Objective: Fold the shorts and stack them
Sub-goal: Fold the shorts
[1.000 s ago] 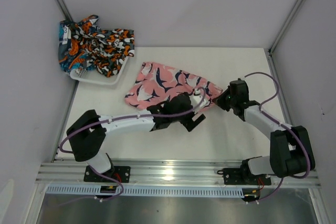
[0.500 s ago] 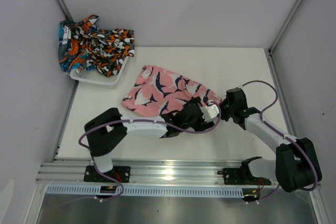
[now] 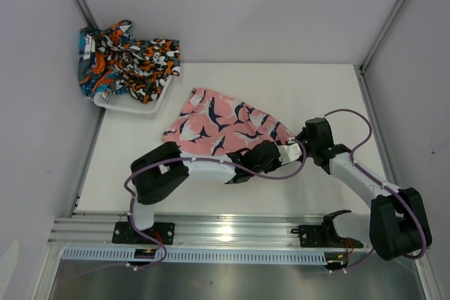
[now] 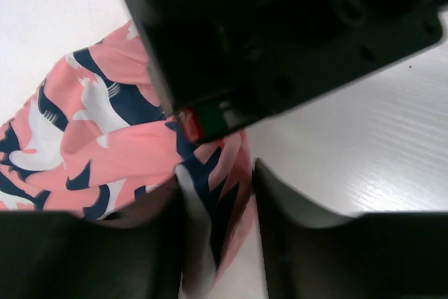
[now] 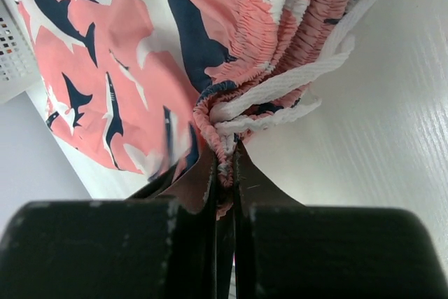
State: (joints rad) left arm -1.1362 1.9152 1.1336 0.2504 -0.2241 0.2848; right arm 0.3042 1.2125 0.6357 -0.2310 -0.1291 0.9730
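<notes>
Top view: the pink shorts lie mid-table, long axis from 10 to 4 o'clock, the 4 o'clock end hidden under the left gripper.

Left wrist: its fingers straddle a pink, navy-and-white fold; whether it is clamped is unclear.

Right wrist: the right gripper is pinched tight on the gathered waistband and white drawstring.

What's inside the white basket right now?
Crumpled cloth with a teal, orange, black and white print. It covers the basket almost fully, so anything underneath is hidden.
</notes>
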